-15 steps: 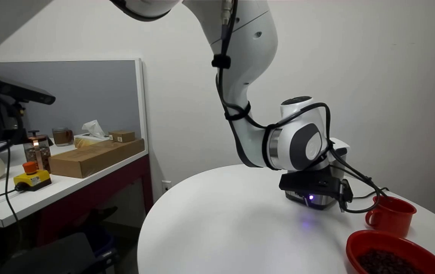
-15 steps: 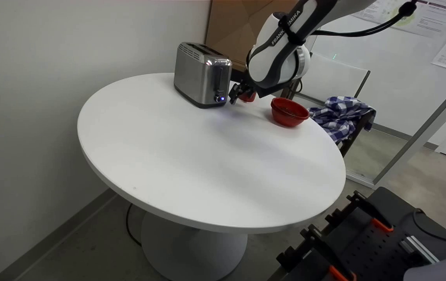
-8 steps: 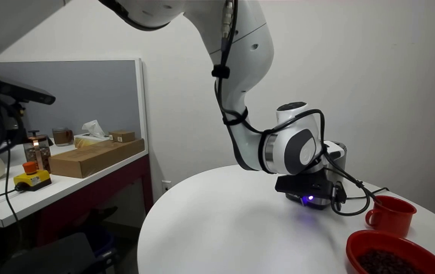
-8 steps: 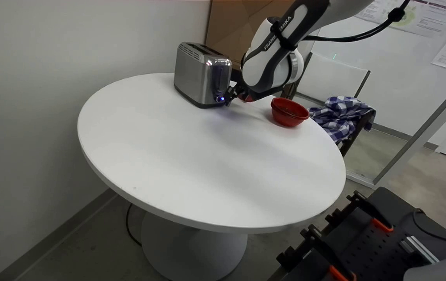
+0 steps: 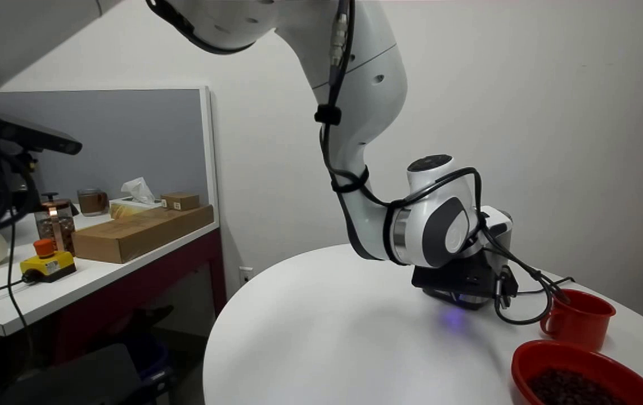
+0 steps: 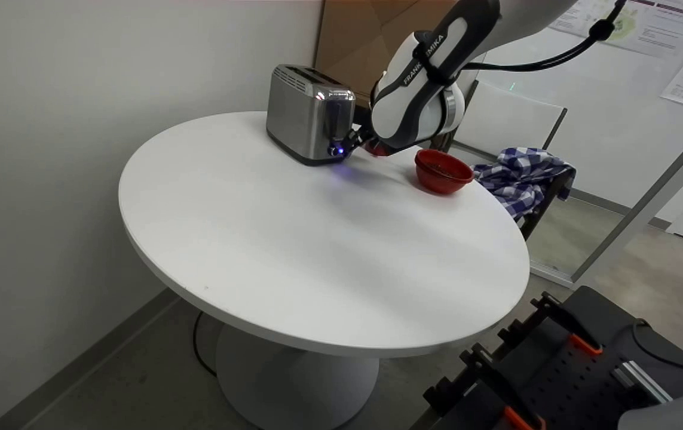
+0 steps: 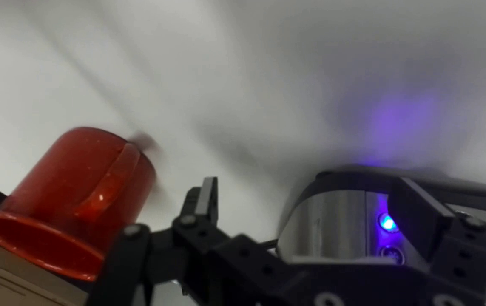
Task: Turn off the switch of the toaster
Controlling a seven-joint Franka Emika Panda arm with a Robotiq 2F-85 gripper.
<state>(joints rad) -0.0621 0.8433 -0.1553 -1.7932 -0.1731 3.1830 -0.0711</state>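
The brushed steel toaster (image 6: 296,113) stands at the back of the round table. In an exterior view (image 5: 470,304) it is mostly hidden behind my arm. A lit blue button (image 7: 387,222) glows low on its front panel, with a dark button (image 7: 392,254) beside it; the glow also shows in an exterior view (image 6: 341,151). My gripper (image 7: 306,187) is wide open and empty, at the toaster's front. One finger (image 7: 421,216) overlaps the edge of the lit button; I cannot tell if it touches. The other finger (image 7: 206,202) is off the toaster's side.
A red mug (image 7: 72,170) stands beside the gripper, also in an exterior view (image 5: 580,318). A red bowl (image 6: 444,173) with dark contents stands near the table's edge. A wall runs behind the toaster. A dark cord (image 5: 546,287) lies on the table.
My gripper has moved down and against or close to the toaster's front from the mug side. In an exterior view the blue light is now covered by the gripper. The light stays lit.
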